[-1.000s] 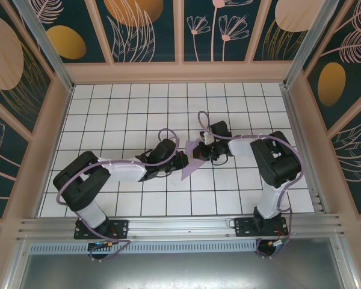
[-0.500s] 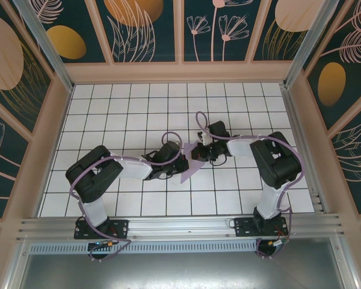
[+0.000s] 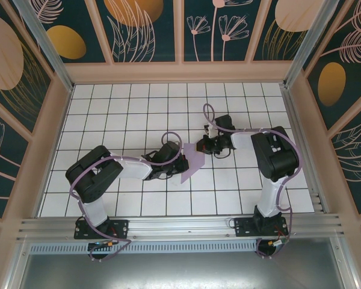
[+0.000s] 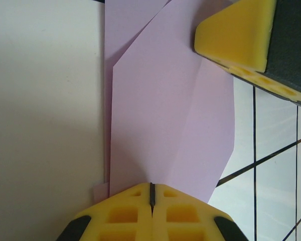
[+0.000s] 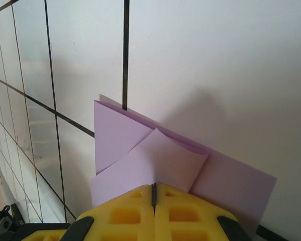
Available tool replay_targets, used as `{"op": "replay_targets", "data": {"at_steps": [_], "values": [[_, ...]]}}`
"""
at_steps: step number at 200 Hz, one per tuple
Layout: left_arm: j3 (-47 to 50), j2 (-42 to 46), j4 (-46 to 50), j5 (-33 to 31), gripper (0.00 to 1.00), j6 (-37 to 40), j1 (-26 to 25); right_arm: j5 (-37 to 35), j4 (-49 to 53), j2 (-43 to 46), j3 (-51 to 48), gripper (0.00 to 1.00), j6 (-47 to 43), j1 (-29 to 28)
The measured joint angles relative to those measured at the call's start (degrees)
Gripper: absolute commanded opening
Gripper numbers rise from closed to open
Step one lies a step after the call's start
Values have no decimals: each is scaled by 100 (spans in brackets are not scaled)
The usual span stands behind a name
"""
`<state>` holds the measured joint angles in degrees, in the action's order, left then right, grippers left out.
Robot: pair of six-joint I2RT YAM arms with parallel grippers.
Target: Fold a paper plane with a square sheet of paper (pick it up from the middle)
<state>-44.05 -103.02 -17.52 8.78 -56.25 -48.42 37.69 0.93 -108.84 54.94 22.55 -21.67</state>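
Note:
The square sheet of paper (image 3: 191, 166) lies partly folded on the tiled table, pale lavender, with a slanted flap over a lower layer (image 4: 165, 115) (image 5: 140, 150). My left gripper (image 3: 179, 159) (image 4: 151, 187) is shut, its yellow tips at the paper's near edge. From the opposite side my right gripper (image 3: 200, 146) (image 5: 153, 187) is also shut, its tip at the folded flap. One yellow right fingertip (image 4: 236, 32) shows on the far end of the paper in the left wrist view. Whether either gripper pinches paper cannot be told.
The white tiled table (image 3: 138, 114) is ringed by wooden walls (image 3: 180, 71) with patterned panels. An aluminium rail (image 3: 180, 227) runs along the near edge by the arm bases. Purple cables (image 3: 210, 117) loop above the right wrist.
The right wrist has swung to the right, and the raised flap now lies flatter. The left arm shifted its elbow inward early on, then held still.

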Motion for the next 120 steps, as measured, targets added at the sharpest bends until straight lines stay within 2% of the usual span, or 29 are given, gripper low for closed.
{"op": "replay_targets", "data": {"at_steps": [62, 120], "values": [[0, 0, 2, 20, 0, 2, 4, -20, -72, 382, -240, 1, -151, -247], [0, 0, 2, 22, 0, 2, 4, -15, -50, 254, -291, 0, -234, -345]]}}
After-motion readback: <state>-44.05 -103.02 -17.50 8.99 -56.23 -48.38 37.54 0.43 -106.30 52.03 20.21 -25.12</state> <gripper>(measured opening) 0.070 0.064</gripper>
